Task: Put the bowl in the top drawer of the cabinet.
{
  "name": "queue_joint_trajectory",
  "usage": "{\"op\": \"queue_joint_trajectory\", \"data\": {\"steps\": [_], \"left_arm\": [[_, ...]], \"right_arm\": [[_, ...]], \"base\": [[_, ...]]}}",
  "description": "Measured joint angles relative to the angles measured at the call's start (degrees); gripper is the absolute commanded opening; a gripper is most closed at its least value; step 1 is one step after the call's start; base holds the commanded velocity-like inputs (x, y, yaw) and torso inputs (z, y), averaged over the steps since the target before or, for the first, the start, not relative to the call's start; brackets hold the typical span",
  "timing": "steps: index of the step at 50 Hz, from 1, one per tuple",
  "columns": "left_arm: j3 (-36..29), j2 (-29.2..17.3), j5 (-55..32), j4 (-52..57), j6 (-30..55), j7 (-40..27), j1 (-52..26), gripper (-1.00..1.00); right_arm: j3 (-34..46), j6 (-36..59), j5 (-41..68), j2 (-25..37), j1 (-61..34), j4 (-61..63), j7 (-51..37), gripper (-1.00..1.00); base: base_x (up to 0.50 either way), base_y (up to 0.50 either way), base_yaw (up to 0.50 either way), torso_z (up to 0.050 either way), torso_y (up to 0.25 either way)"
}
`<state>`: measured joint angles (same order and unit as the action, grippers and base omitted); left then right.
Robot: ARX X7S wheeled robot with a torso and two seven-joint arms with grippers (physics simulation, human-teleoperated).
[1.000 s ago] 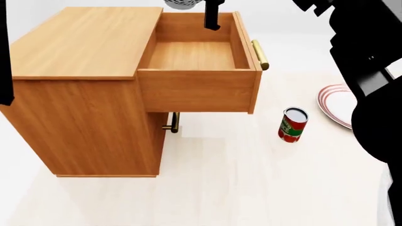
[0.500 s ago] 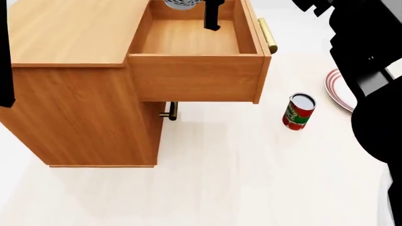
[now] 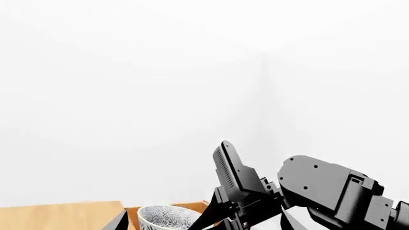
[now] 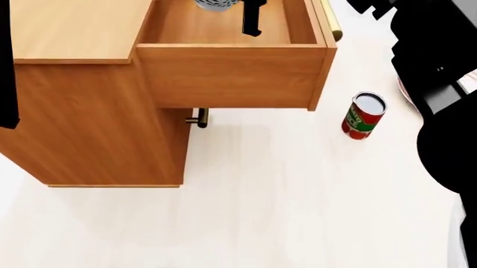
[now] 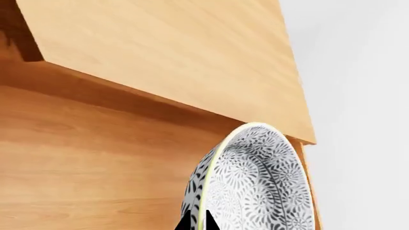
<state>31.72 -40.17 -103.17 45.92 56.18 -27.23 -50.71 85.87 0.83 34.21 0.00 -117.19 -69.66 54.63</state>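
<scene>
Head view: the cabinet fills the 9 to 12 o'clock part of the frame, standing on a pale floor. The top drawer is pulled out toward 3 o'clock, its wooden floor exposed and its brass bar handle at the 1 o'clock edge. Below the drawer, a smaller brass handle on the lower front is partly visible.

The bowl is cut off by the frame's 12 o'clock edge; only its lower part shows, above the drawer's interior. A black finger of the right gripper hangs just beside the bowl on its 3 o'clock side. The frames do not show whether the bowl touches the drawer floor.

Right wrist view: the bowl's speckled wall and pale rim fill the lower frame, with one black fingertip showing at the bottom edge, against the bowl's wall. The right gripper is clamped on the bowl's rim.

Left wrist view: the bowl appears beside the right gripper, with cabinet wood behind it. The left gripper's fingers are barely in frame; whether they are spread or closed cannot be told.

A red can stands upright on the floor at 3 o'clock of the drawer, well apart from it.
</scene>
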Motion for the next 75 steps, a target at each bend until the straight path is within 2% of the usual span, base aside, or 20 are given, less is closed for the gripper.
{"op": "queue_joint_trajectory", "data": {"steps": [9, 10, 39, 55, 75], "left_arm": [[0.01, 0.03, 0.24, 0.03, -0.17, 0.14, 0.12, 1.00], [0.02, 0.04, 0.25, 0.03, -0.21, 0.14, 0.14, 1.00], [-0.16, -0.02, -0.14, -0.07, -1.17, -0.05, 0.25, 1.00], [-0.32, -0.13, -0.54, -0.10, -1.61, -0.06, 0.40, 1.00], [-0.40, -0.29, -0.63, 0.12, -1.90, 0.05, 0.82, 1.00]], "right_arm": [[0.12, 0.01, -0.02, 0.01, 0.06, -0.05, 0.01, -1.00], [0.11, 0.01, -0.02, 0.01, 0.05, -0.05, 0.00, 1.00], [-0.95, -0.29, -0.22, 0.00, -0.31, 0.10, -0.32, 1.00], [-1.54, 6.47, -5.70, 0.03, -0.83, -2.21, 0.87, 1.00], [-2.25, 8.78, -8.61, 0.01, -1.58, -3.87, 4.79, 1.00]], "base": [[0.00, 0.00, 0.00, 0.000, -0.058], [0.00, 0.00, 0.00, 0.000, 0.000], [0.00, 0.00, 0.00, 0.000, 0.003], [0.00, 0.00, 0.00, 0.000, 0.137], [0.00, 0.00, 0.00, 0.000, 0.141]]}}
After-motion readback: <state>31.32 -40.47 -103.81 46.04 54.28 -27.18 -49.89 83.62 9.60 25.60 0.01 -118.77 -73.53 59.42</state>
